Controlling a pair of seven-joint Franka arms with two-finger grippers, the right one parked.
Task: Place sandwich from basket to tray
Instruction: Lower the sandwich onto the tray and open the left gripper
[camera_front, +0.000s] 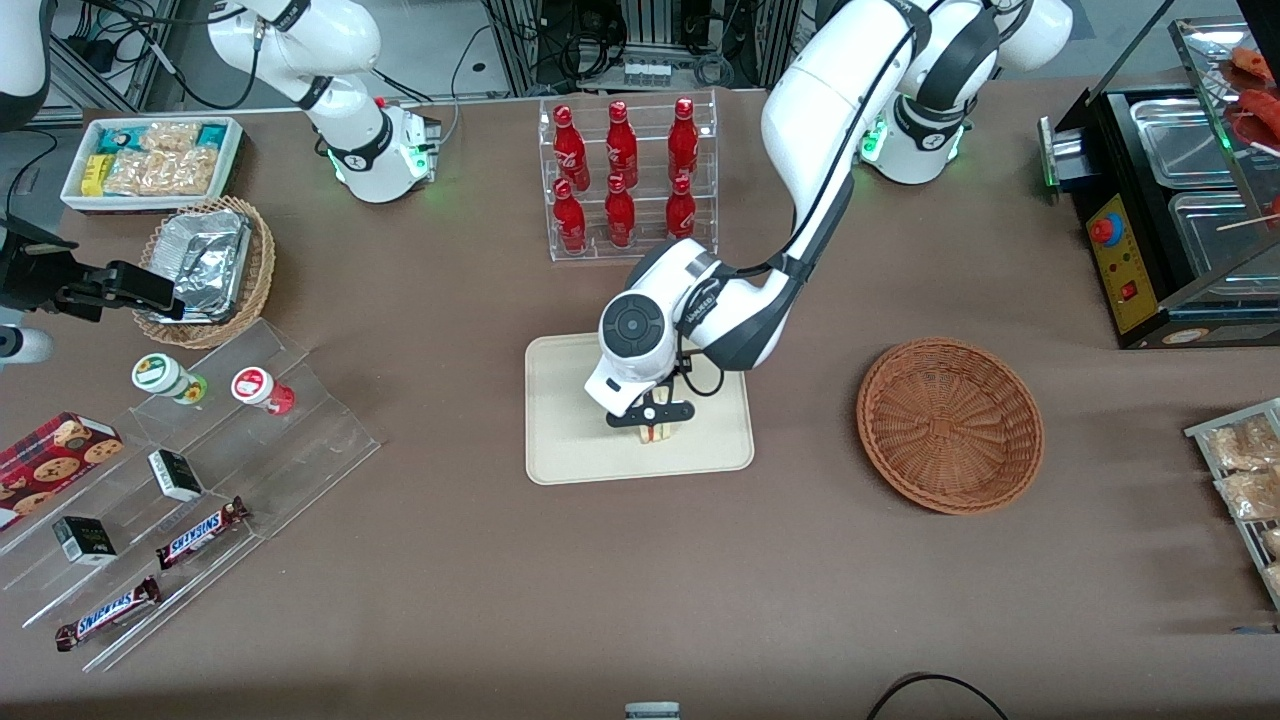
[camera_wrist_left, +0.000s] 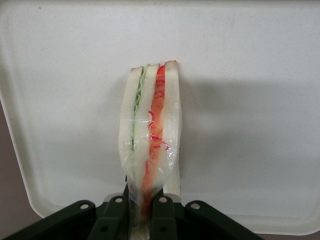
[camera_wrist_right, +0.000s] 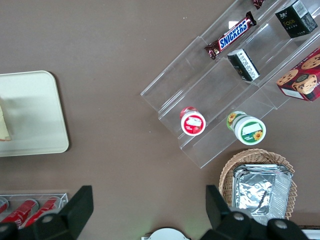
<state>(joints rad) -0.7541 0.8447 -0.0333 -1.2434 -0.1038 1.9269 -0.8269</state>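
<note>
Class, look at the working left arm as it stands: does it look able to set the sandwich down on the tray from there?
Probably yes. The gripper is shut on the sandwich right above the tray, and the tray surface under it looks bare. The basket sits apart, toward the working arm's end.

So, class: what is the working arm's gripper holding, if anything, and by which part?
The gripper, above the tray, is shut on the sandwich, pinching one narrow end of the wedge across its bread faces.

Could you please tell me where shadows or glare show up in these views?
Front view: the basket casts a soft shadow on the table. Left wrist view: the sandwich, pinched in the end effector, shadows the tray; its wrap glints. Right wrist view: the foil container glares.
</note>
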